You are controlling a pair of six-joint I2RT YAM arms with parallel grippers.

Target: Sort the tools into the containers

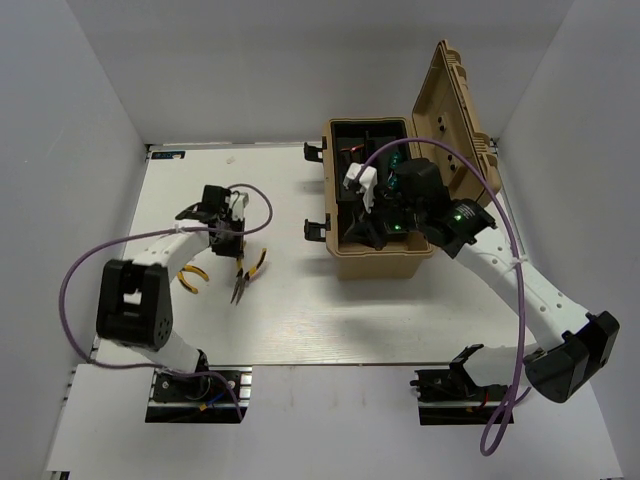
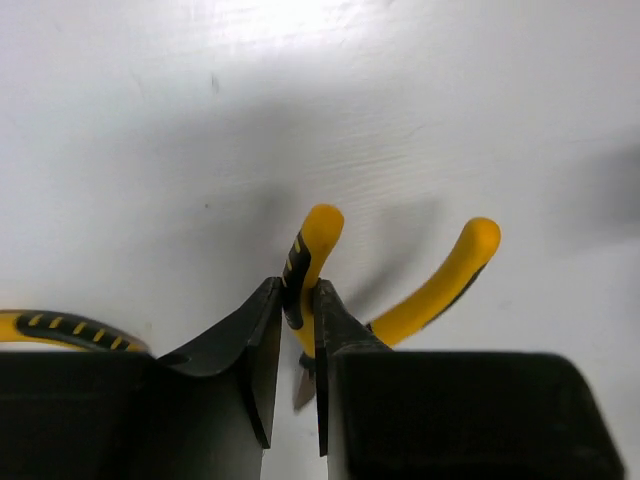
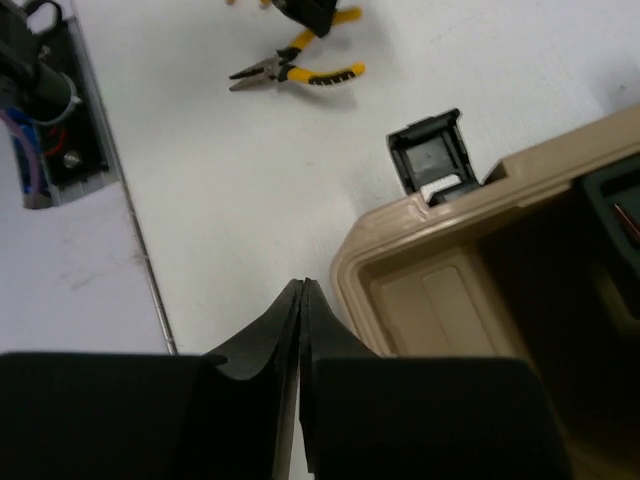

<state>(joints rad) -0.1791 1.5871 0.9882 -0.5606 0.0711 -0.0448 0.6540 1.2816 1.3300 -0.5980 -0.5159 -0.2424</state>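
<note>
My left gripper (image 1: 236, 250) is shut on one handle of the yellow-handled pliers (image 1: 245, 276). In the left wrist view the gripper (image 2: 298, 300) pinches that handle (image 2: 312, 250), and the other handle (image 2: 440, 285) splays to the right. The pliers' nose points toward the table's near edge. A second pair of yellow-handled pliers (image 1: 190, 276) lies just left of it and also shows in the left wrist view (image 2: 70, 328). My right gripper (image 3: 302, 292) is shut and empty, hovering at the near-left rim of the open tan toolbox (image 1: 380, 262). I cannot make out the hex keys or the screwdriver.
The toolbox lid (image 1: 455, 110) stands open to the right, and black latches (image 1: 318, 228) hang off its left side. A dark inner tray (image 1: 370, 135) fills the far part of the box. Purple cables (image 1: 75, 270) loop by both arms.
</note>
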